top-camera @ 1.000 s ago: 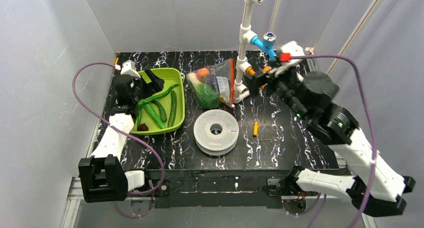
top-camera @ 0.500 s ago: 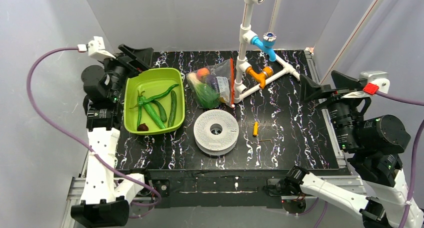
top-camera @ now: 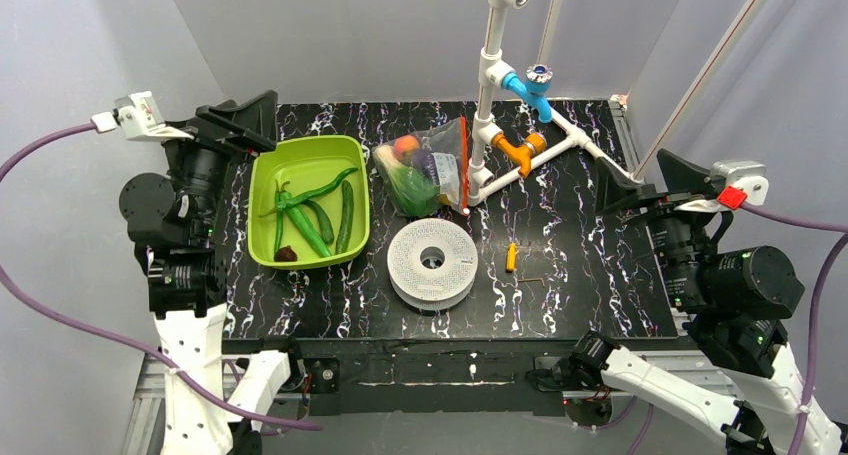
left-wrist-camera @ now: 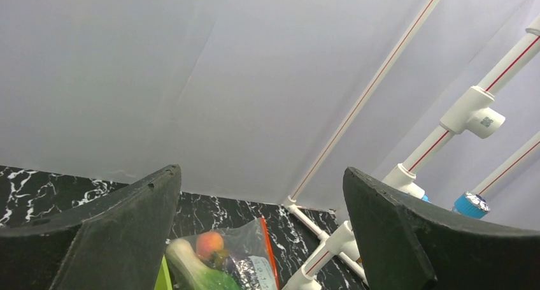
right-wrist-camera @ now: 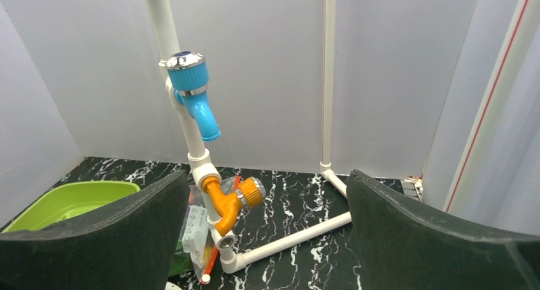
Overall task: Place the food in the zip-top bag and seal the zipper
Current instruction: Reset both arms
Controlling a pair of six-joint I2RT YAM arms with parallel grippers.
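Above table, top view: left gripper (top-camera: 245,123) spread, empty, just beside green tray (top-camera: 305,160) holding long green peppers (top-camera: 322,218); right gripper (top-camera: 640,180) spread, empty; zip-top bag (top-camera: 432,170) (some food inside) between both, well apart
Left wrist: bag low between fingers (left-wrist-camera: 108,239)
Right wrist: zipper (right-wrist-camera: 211,258) low between fingers

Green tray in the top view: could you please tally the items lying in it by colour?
In the green tray:
Green long vegetables: 5
Dark reddish-brown piece: 1
Total: 6
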